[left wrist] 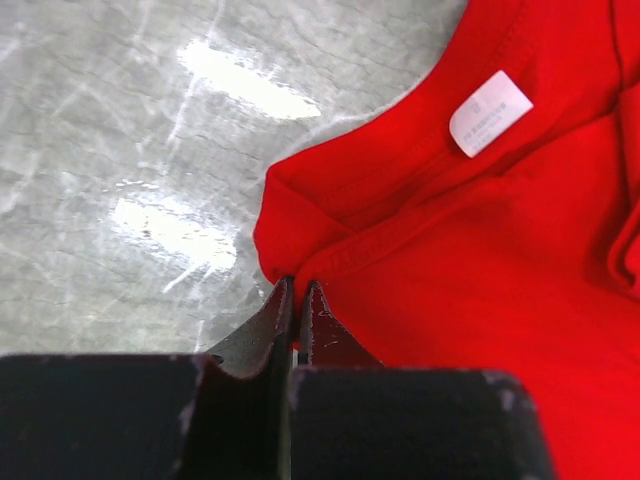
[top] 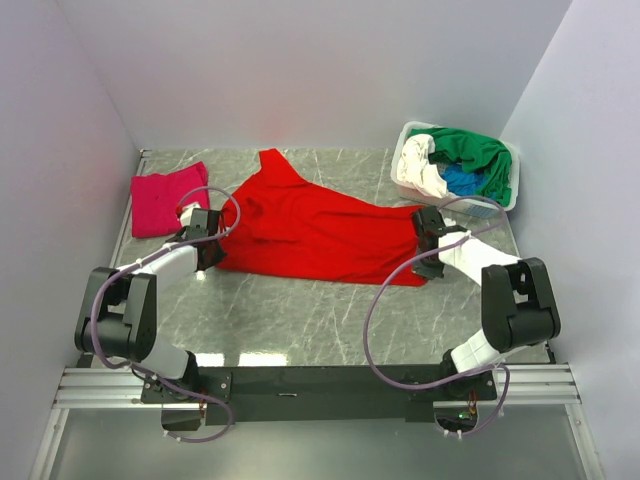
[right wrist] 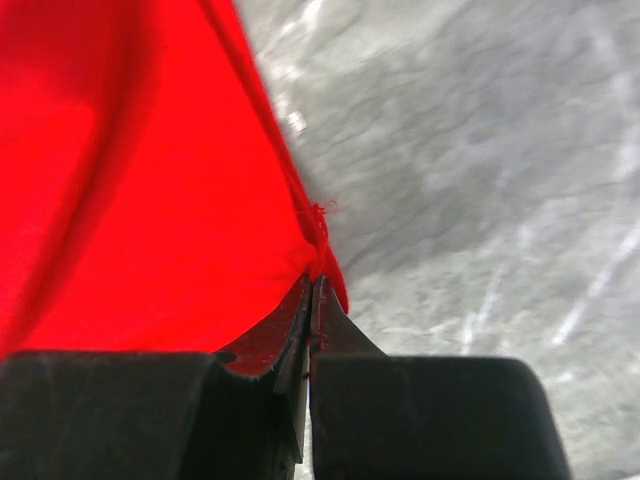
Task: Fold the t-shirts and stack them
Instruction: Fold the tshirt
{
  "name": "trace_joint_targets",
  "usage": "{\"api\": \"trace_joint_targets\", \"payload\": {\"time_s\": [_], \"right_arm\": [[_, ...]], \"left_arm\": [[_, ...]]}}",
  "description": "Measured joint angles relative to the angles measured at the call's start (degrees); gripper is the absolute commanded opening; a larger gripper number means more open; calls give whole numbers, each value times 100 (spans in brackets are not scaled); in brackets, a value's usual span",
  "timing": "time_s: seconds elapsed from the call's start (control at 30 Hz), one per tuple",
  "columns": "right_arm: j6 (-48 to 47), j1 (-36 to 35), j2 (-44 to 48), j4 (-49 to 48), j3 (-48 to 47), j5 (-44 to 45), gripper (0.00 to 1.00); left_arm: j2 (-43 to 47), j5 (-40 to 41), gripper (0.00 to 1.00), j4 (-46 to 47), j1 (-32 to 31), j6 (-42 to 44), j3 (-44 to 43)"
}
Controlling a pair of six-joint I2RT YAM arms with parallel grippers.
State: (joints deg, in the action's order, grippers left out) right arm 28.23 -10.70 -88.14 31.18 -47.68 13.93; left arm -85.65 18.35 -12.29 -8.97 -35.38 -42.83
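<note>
While the left tool and right tool each pinch shut on the red t-shirt, its long axis runs 9-to-3 o'clock between them.

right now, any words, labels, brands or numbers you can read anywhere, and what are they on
White neck tag, sewn inside the collar of the red t-shirt: faint grey print, too small and blurred to read.
No other text, brand, number or sign shows in any view.
</note>
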Motion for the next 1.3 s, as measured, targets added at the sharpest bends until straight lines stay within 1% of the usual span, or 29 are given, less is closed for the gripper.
{"api": "trace_joint_targets", "payload": {"time_s": [0.3,0.53,0.57,0.6,0.63,0.67,0.7,0.73,0.77,0.83,0.87,0.9,1.0,1.1,1.2,1.23,1.3], "right_arm": [[33,4,-76,372,-345,754,0],[83,9,-76,511,-374,870,0],[87,9,-76,525,-374,870,0],[90,9,-76,540,-374,870,0],[92,9,-76,553,-374,870,0],[92,9,-76,564,-376,872,4],[94,9,-79,579,-376,883,9],[94,11,-79,603,-376,903,14],[96,15,-79,627,-376,918,27],[116,26,-79,717,-389,970,38],[109,35,-76,772,-404,1021,43],[116,39,-72,809,-420,1062,45],[109,46,2,894,-474,1110,48],[79,42,256,911,-481,1099,48],[24,0,584,898,-481,1005,48],[-4,-28,710,881,-481,953,48],[-52,-107,964,848,-479,828,48]], "left_arm": [[175,297,0,-181,0,-24,-2],[483,407,1,-229,0,-90,-2],[525,404,4,-234,0,-101,-2],[557,404,13,-240,-2,-114,-2],[577,407,36,-249,-2,-136,-2],[592,417,50,-269,-7,-140,-2],[603,452,62,-297,-11,-138,-2],[614,514,76,-339,-11,-179,-2],[632,551,81,-365,-13,-166,-2],[730,638,87,-452,-17,-232,-2],[817,675,87,-496,-31,-245,-2],[887,695,87,-511,-44,-269,-4],[1158,713,86,-584,-188,-328,-63],[1182,664,83,-577,-542,-378,-326],[944,385,77,-400,-872,-452,-627],[776,262,75,-304,-960,-474,-723],[369,72,73,-129,-1078,-503,-901]]}}
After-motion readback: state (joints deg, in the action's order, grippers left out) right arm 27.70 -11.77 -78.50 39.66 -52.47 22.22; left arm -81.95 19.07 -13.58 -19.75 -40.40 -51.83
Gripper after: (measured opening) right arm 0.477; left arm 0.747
